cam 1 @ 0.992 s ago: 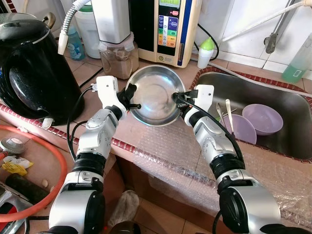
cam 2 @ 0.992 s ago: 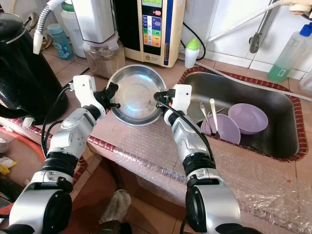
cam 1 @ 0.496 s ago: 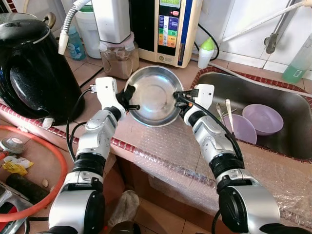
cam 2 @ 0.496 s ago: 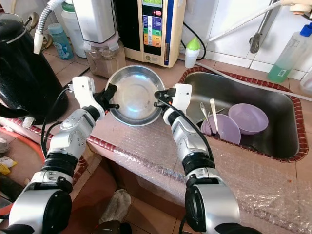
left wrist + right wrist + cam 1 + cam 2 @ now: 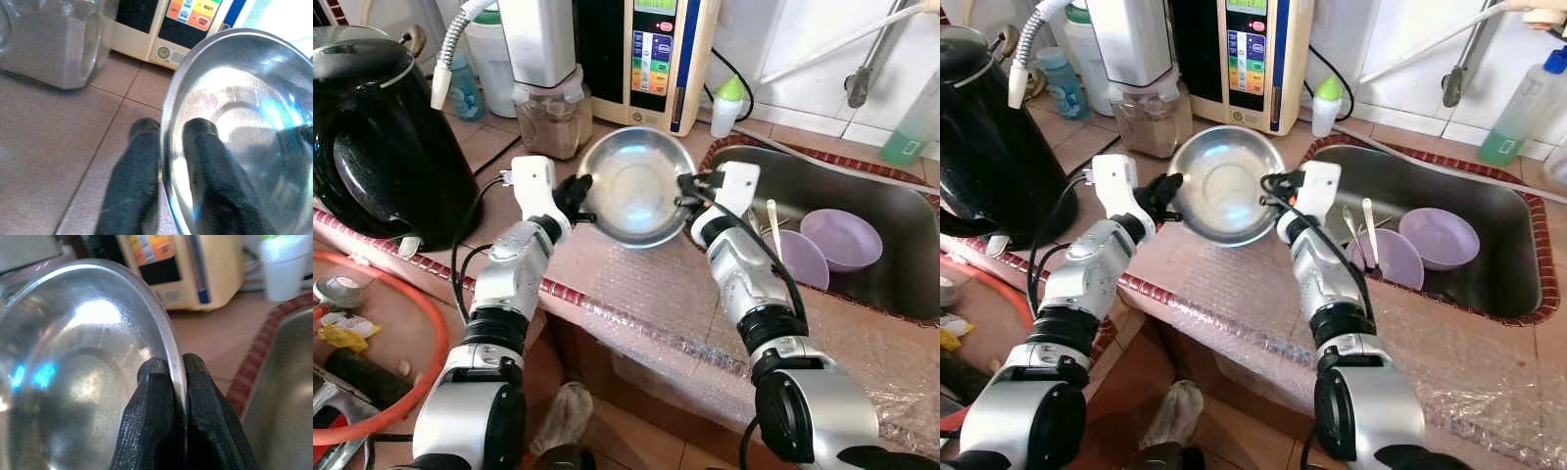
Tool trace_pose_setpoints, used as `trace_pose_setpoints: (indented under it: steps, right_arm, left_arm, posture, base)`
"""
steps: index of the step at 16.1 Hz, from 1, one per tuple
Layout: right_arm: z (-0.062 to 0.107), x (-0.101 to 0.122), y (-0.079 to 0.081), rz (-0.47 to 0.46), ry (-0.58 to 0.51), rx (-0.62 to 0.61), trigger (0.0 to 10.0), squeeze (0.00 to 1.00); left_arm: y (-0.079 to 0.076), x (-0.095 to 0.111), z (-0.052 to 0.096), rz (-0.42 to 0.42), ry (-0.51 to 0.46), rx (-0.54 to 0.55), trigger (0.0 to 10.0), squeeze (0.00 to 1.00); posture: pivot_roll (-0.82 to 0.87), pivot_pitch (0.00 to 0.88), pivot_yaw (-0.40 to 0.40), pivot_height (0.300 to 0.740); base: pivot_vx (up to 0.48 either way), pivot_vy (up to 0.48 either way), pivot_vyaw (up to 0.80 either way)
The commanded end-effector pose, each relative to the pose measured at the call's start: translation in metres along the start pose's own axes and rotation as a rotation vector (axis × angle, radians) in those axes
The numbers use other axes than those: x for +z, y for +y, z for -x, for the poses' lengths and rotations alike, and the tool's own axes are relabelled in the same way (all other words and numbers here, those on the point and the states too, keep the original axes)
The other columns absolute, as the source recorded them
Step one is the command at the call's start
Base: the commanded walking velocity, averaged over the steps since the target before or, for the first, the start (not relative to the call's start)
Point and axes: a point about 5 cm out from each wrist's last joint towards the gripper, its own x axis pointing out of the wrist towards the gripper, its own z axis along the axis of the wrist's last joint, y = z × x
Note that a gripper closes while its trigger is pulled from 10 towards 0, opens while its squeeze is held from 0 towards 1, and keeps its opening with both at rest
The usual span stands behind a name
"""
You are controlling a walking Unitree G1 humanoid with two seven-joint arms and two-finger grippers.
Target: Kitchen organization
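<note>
The left jaws stand open around the rim; pinched shut on its opposite edge, the right jaws hold the steel bowl (image 5: 633, 186) up above the tiled counter (image 5: 489, 147), tilted with its hollow facing the camera. One finger (image 5: 203, 171) of the left gripper (image 5: 582, 188) lies inside the bowl and one outside; the right gripper (image 5: 686, 191) nips the thin rim the same way. Behind the bowl stand a water purifier (image 5: 651, 54) and a jar of brown powder (image 5: 548, 113). A black kettle (image 5: 382, 137) sits to the left. To the right, the sink (image 5: 901, 220) holds two purple bowls (image 5: 842, 238) and some cutlery (image 5: 771, 217).
</note>
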Motion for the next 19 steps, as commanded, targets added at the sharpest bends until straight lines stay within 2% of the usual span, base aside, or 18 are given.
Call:
trace_pose_setpoints:
  steps: [1, 5, 8, 9, 10, 13, 16, 19]
  right_arm:
    - [-0.003, 0.013, -0.009, 0.015, -0.043, -0.077, 0.0, 0.0]
    - [-0.002, 0.028, -0.028, 0.003, -0.112, -0.194, 0.0, 0.0]
    - [0.005, 0.042, -0.056, 0.062, -0.164, -0.375, 0.0, 0.0]
    - [0.011, 0.043, -0.073, 0.118, -0.142, -0.488, 0.0, 0.0]
    - [0.015, 0.041, -0.083, 0.134, -0.12, -0.548, 0.0, 0.0]
    - [0.029, 0.031, -0.107, 0.183, -0.06, -0.663, 0.0, 0.0]
    - [0.035, 0.021, -0.114, 0.223, -0.001, -0.721, 0.0, 0.0]
    - [0.037, 0.005, -0.113, 0.222, 0.092, -0.717, 0.0, 0.0]
  left_arm:
    - [-0.011, 0.014, -0.005, -0.04, -0.046, -0.062, 10.0, 1.0]
    - [-0.015, 0.018, -0.007, -0.072, -0.055, -0.08, 10.0, 1.0]
    - [-0.015, 0.012, -0.004, -0.081, -0.038, -0.083, 10.0, 1.0]
    - [-0.015, 0.008, -0.002, -0.09, -0.023, -0.087, 10.0, 1.0]
    - [-0.016, 0.005, 0.0, -0.093, -0.01, -0.095, 10.0, 1.0]
    - [-0.022, -0.013, 0.01, -0.135, 0.053, -0.163, 10.0, 1.0]
    - [-0.028, -0.031, 0.02, -0.197, 0.12, -0.224, 10.0, 1.0]
    - [-0.029, -0.039, 0.024, -0.228, 0.158, -0.222, 10.0, 1.0]
  posture:
    - [-0.02, 0.0, 0.055, 0.74]
    - [-0.03, 0.0, 0.062, 0.74]
    - [-0.03, 0.0, 0.063, 0.74]
    - [-0.03, 0.0, 0.067, 0.74]
    - [-0.03, 0.0, 0.067, 0.74]
    - [-0.02, 0.0, 0.064, 0.74]
    - [-0.02, 0.0, 0.057, 0.74]
    - [-0.02, 0.0, 0.054, 0.74]
  base:
    - [0.0, 0.0, 0.0]
    - [0.0, 0.0, 0.0]
    - [0.0, 0.0, 0.0]
    - [0.0, 0.0, 0.0]
    - [0.0, 0.0, 0.0]
    - [0.0, 0.0, 0.0]
    - [0.0, 0.0, 0.0]
    - [0.0, 0.0, 0.0]
